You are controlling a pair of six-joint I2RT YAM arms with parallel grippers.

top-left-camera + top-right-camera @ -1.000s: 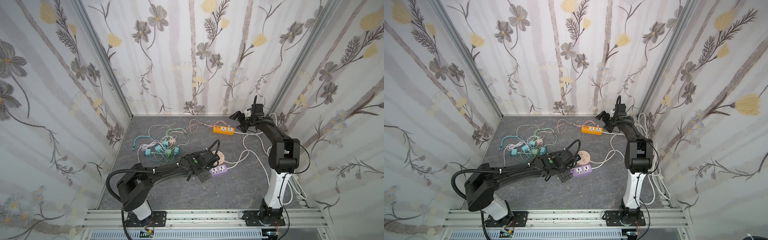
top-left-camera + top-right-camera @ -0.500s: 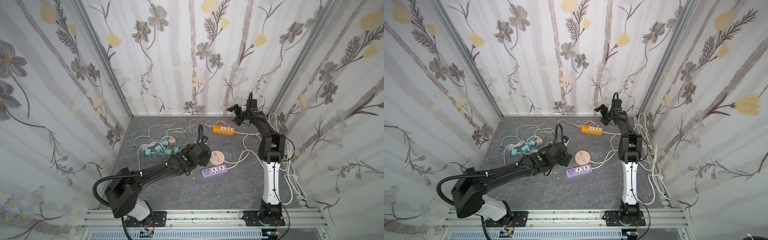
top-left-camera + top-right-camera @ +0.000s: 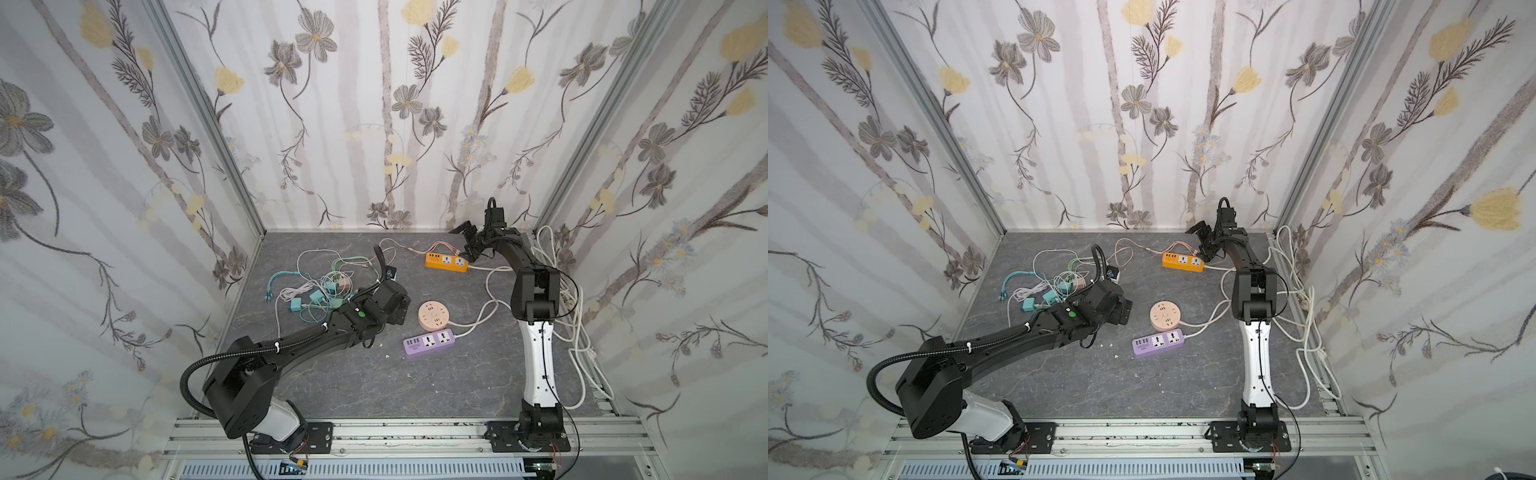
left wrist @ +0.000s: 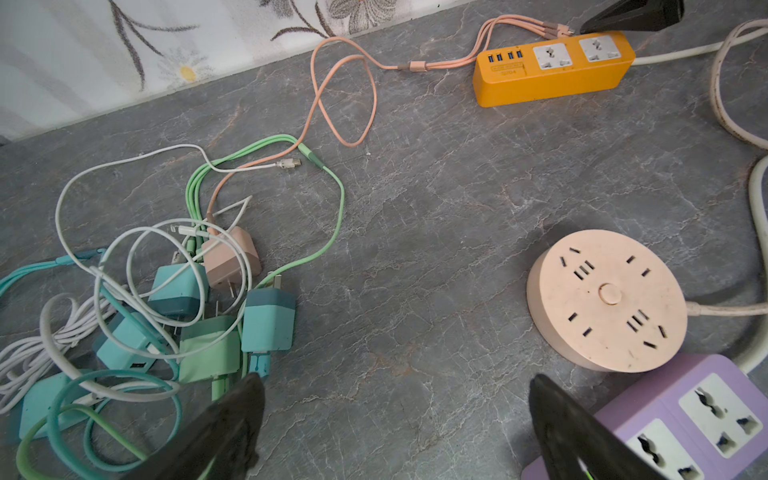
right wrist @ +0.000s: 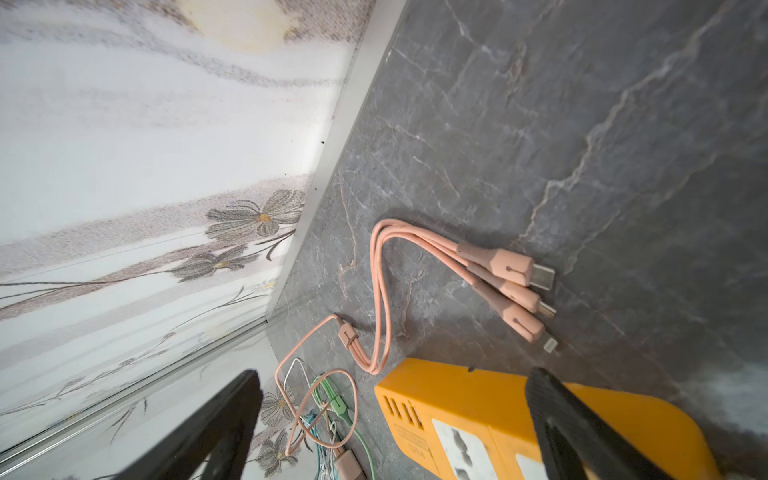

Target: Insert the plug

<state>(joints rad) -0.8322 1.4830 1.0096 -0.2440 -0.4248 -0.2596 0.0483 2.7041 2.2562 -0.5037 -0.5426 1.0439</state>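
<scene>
Several charger plugs lie tangled with their cables [image 3: 316,291] at the left of the floor; a pink plug [image 4: 230,259], a teal plug [image 4: 268,326] and a green plug [image 4: 210,349] show in the left wrist view. My left gripper [image 3: 401,307] [image 4: 397,380] hangs open over bare floor between that tangle and the round pink socket [image 3: 433,314] [image 4: 606,299], holding nothing. A purple power strip [image 3: 429,341] [image 4: 685,415] lies just beside it. My right gripper [image 3: 467,243] [image 5: 395,374] is open and empty above the end of the orange power strip [image 3: 446,262] [image 5: 478,407].
A pink three-headed charging cable [image 5: 498,282] lies behind the orange strip by the back wall. Thick white cords [image 3: 577,332] loop along the right wall. The walls close in on three sides. Bare floor [image 3: 415,382] lies in front of the purple strip.
My left gripper has lifted off the purple strip and turned toward the back, now beside the tangle. The right arm has straightened up and its gripper has shifted slightly left over the orange strip.
</scene>
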